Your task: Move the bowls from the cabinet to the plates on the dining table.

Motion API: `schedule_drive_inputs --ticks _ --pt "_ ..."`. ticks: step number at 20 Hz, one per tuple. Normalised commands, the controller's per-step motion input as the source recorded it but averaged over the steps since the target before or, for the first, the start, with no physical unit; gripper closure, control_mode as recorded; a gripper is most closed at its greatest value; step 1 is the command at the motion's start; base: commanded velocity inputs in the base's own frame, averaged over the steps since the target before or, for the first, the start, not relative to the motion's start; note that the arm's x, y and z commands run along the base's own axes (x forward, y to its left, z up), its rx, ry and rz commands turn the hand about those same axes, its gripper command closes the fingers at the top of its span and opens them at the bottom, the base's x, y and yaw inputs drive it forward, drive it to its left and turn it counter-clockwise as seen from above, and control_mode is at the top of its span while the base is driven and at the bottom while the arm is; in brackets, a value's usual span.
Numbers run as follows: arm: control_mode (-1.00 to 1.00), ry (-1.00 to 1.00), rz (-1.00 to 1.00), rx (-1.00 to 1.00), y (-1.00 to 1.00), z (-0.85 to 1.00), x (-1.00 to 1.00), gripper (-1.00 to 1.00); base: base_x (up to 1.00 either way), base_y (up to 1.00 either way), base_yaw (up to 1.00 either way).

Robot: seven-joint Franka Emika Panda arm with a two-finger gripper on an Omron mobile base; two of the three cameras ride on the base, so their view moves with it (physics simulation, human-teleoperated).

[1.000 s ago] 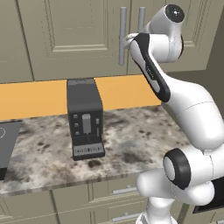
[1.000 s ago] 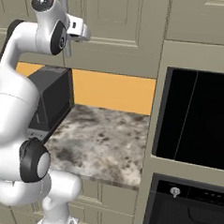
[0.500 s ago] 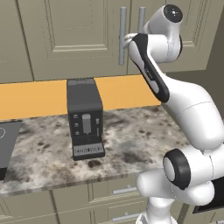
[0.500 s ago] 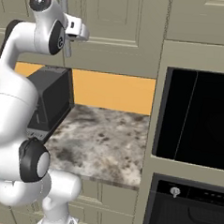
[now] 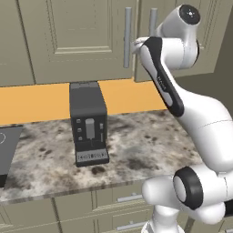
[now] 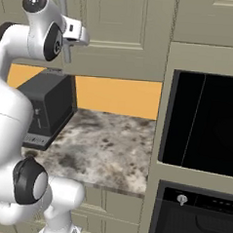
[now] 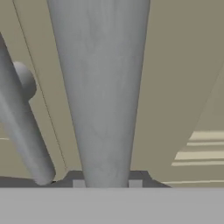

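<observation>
My gripper (image 7: 106, 183) had just closed, apparently clamping the right door's handle (image 7: 103, 87); the cabinet (image 5: 68, 41) stood slightly ajar, bowls unreached.

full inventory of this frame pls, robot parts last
cabinet: one run of beige-grey wall doors, all shut but the gripped one, slightly ajar, above the counter
handles: two, silver vertical bars, side by side where two doors meet; one sits between the gripper's fingers in the hand view
wall strip: one, orange, between cabinet and counter
coffee machine: one, dark grey, upright on the counter against the wall
counter: one, speckled grey-brown stone
cooktop: one, dark, at the counter's left edge, partly cut off
drawers: beige-grey, with horizontal silver handles, below the counter
ovens: two, black-fronted, stacked in a tall unit right of the counter
arm: one, white with dark joints, reaching up to the cabinet
gripper: one, shut on a handle
</observation>
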Motion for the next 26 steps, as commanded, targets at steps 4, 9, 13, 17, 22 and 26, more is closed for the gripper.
schedule_drive_inputs --ticks 4,9,13,17,22,26 --pt "-1.0 -0.03 0.0 0.0 -0.3 0.0 -0.7 1.0 0.0 0.0 0.0" --pt "-1.0 -0.02 0.0 0.0 -0.39 0.0 -0.6 1.0 0.0 0.0 0.0" --pt "-1.0 -0.01 0.0 0.0 -0.37 0.0 -0.55 1.0 0.0 0.0 0.0" --pt "-1.0 0.0 0.0 0.0 -0.45 -0.03 -0.5 1.0 0.0 0.0 0.0" --pt "-1.0 0.0 0.0 0.0 -0.46 -0.07 -0.5 1.0 0.0 0.0 0.0" --pt "-1.0 0.0 0.0 0.0 -0.52 -0.1 -0.42 1.0 0.0 0.0 0.0"
